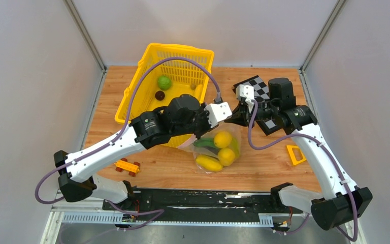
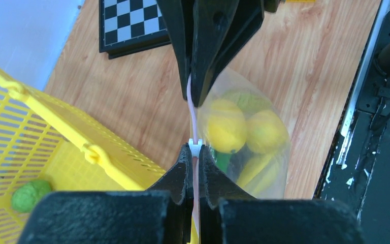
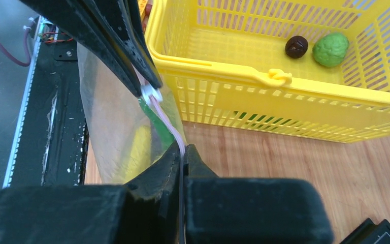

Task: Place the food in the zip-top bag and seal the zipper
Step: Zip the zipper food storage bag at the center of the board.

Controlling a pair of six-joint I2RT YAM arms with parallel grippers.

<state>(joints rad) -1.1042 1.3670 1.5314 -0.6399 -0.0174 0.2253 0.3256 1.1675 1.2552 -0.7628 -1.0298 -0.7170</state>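
The clear zip-top bag [image 1: 216,148] hangs between my two grippers near the table's middle, with yellow lemons [image 1: 223,139] and a green pod [image 1: 204,144] inside. My left gripper [image 2: 195,148] is shut on the pink zipper [image 2: 192,109], right at its small white slider [image 2: 195,145]. My right gripper [image 3: 182,148] is shut on the zipper [image 3: 163,115] close by, facing the left one. The bag [image 2: 254,132] sags below the strip. A green ball [image 1: 164,82] and a dark ball [image 1: 159,95] lie in the yellow basket [image 1: 147,68].
A chequerboard [image 1: 260,89] lies at the back right, partly under the right arm. An orange toy car [image 1: 127,165] sits at the front left. A yellow frame piece [image 1: 295,154] lies at the right. The basket stands just left of the bag.
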